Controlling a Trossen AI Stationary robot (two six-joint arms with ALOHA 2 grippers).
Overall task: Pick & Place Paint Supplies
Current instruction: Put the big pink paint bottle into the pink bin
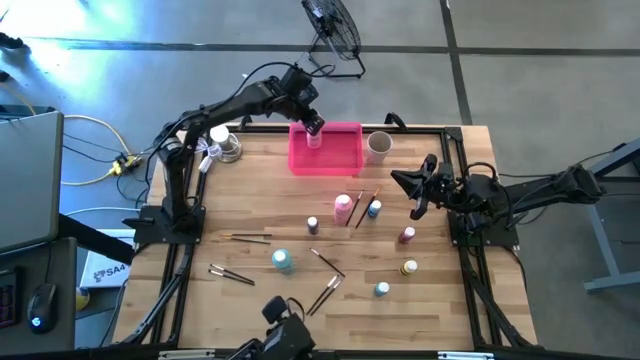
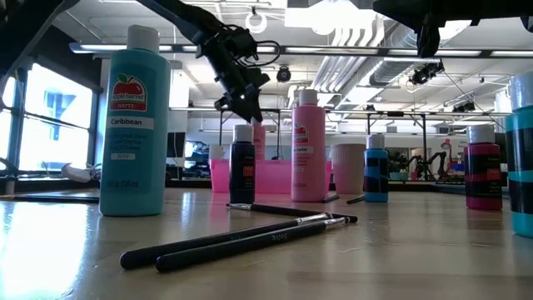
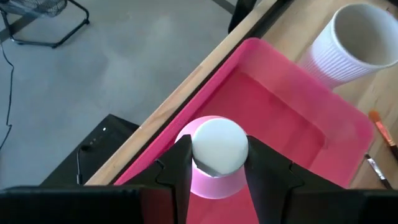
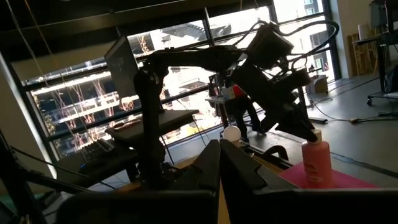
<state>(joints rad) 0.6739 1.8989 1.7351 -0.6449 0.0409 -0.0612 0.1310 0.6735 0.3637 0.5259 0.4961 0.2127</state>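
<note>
Left gripper (image 1: 314, 126) over the pink tray (image 1: 340, 160) at the worktop's (image 1: 250, 210) far edge, fingers (image 3: 177, 168) part-open and clamped either side of the white cap of a pink bottle (image 3: 214, 155), bottle upright at the tray's left end. Right gripper (image 1: 418, 196) raised near the right edge, fingers pressed fully together, holding nothing. Beige cup (image 1: 379, 146) just beside the tray's right end. On the open worktop: another pink bottle (image 1: 343, 207), a teal bottle (image 1: 283, 261), tiny bottles and thin paintbrushes (image 1: 230, 274) scattered toward the near edge.
</note>
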